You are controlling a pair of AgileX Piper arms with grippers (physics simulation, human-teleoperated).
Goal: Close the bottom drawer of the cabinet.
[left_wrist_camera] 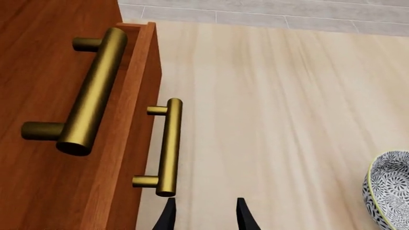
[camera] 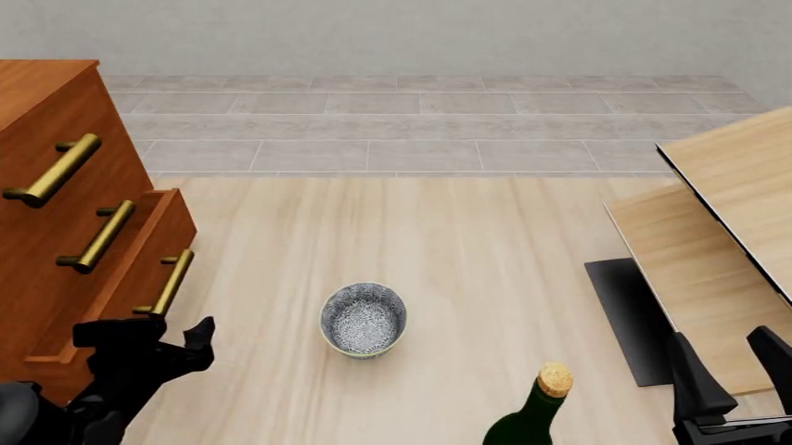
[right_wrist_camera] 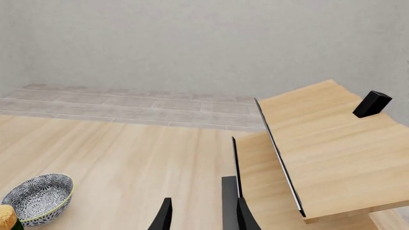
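The cabinet (camera: pixel 50 120) stands at the left and has three brass bar handles. Its bottom drawer (camera: pixel 173 218) is pulled out a little. In the left wrist view I see the drawer's front (left_wrist_camera: pixel 143 96) edge-on, with its handle (left_wrist_camera: pixel 168 146) just beyond my fingertips. The larger handle (left_wrist_camera: pixel 93 91) belongs to the drawer above. My left gripper (camera: pixel 161 336) is open and empty, low beside the near end of the bottom handle (camera: pixel 165 283), not touching it. It also shows in the left wrist view (left_wrist_camera: pixel 204 215). My right gripper (camera: pixel 733 366) is open and empty at the far right.
A patterned bowl (camera: pixel 364 320) sits mid-floor, right of my left gripper. A green bottle with a cork (camera: pixel 539 413) stands near the front edge. Pale wooden boards (camera: pixel 730 185) and a dark mat (camera: pixel 625 315) lie at the right, beside my right gripper.
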